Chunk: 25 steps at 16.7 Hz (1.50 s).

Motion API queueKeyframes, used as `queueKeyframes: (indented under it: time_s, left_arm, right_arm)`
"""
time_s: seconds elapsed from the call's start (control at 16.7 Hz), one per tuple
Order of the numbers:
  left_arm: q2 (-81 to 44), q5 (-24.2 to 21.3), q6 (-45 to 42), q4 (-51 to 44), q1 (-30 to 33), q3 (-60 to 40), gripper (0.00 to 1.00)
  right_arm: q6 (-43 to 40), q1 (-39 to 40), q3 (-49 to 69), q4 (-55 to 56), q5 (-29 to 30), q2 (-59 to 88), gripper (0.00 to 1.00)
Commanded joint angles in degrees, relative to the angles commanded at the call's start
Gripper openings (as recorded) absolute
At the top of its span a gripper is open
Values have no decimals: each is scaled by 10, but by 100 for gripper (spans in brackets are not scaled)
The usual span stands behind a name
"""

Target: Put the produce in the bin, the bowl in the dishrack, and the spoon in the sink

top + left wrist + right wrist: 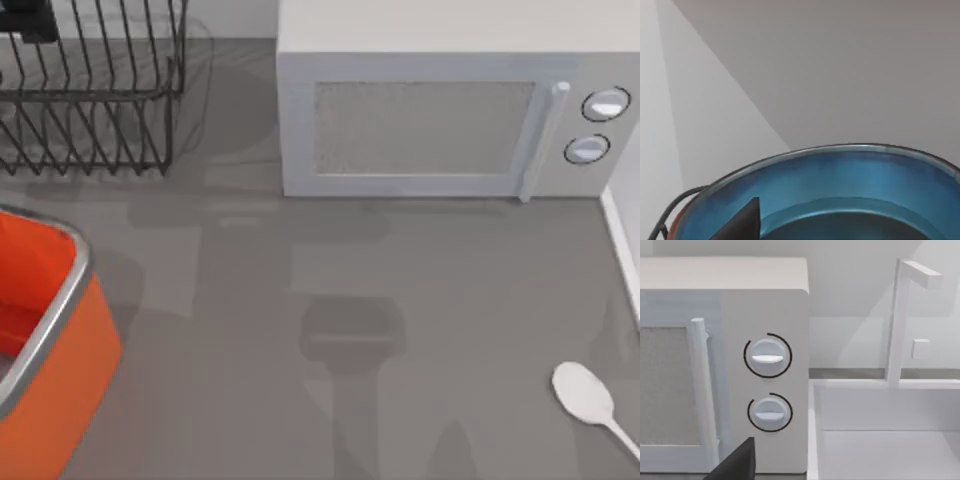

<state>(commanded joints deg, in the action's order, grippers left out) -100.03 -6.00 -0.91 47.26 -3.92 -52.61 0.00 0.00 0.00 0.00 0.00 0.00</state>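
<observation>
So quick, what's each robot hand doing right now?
Left gripper: right over the blue bowl, one finger showing; can't tell whether it grips.
Right gripper: facing the microwave and sink, one finger showing; can't tell.

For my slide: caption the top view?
White spoon lies at right, orange bin at left, black wire dishrack beside white microwave.

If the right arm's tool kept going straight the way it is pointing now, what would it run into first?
Most likely the microwave: the right wrist view faces its control panel, with the lower knob just above the dark fingertip. The sink lies beside it. Depth is hard to judge.
</observation>
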Motion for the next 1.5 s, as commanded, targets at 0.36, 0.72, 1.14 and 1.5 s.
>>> queueKeyframes:
  time_s: [0.36, 0.72, 1.14, 1.5]
  left_arm:
    - [137, 8, -1, -63, 5, 70, 100]
    - [394, 28, -2, -186, 11, 207, 100]
    - [772, 43, 3, -358, 32, 398, 100]
    - [978, 57, 9, -459, 40, 511, 100]
  right_arm:
    - [0, 0, 0, 0, 0, 0, 100]
    - [0, 0, 0, 0, 0, 0, 100]
    - [0, 0, 0, 0, 0, 0, 100]
    - [0, 0, 0, 0, 0, 0, 100]
